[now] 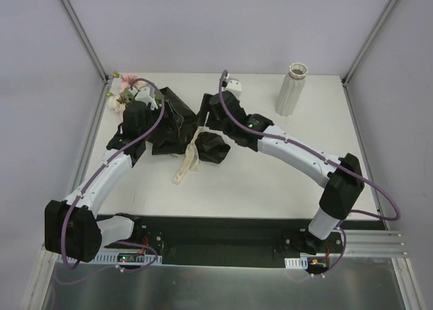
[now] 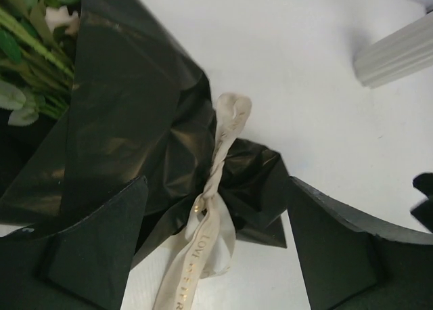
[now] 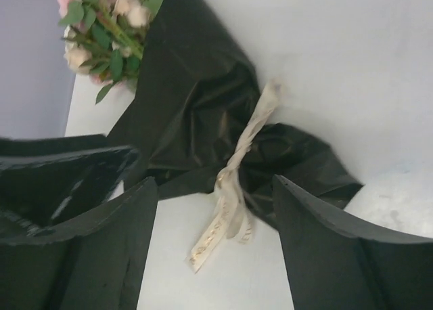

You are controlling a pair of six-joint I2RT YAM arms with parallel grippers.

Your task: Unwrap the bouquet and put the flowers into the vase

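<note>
The bouquet lies on the table left of centre, wrapped in glossy black paper. Its pink and cream flowers point to the far left corner. A cream ribbon is tied round the narrow waist of the wrap, and its tails trail toward the near edge. My left gripper hovers open, its fingers on either side of the ribbon knot. My right gripper is also open, straddling the ribbon tails from the other side. The white ribbed vase stands upright at the far right, apart from both grippers.
The white tabletop ends in grey walls at the back and both sides. A black base rail runs along the near edge. Both arms crowd over the bouquet, the vase some way off to the right.
</note>
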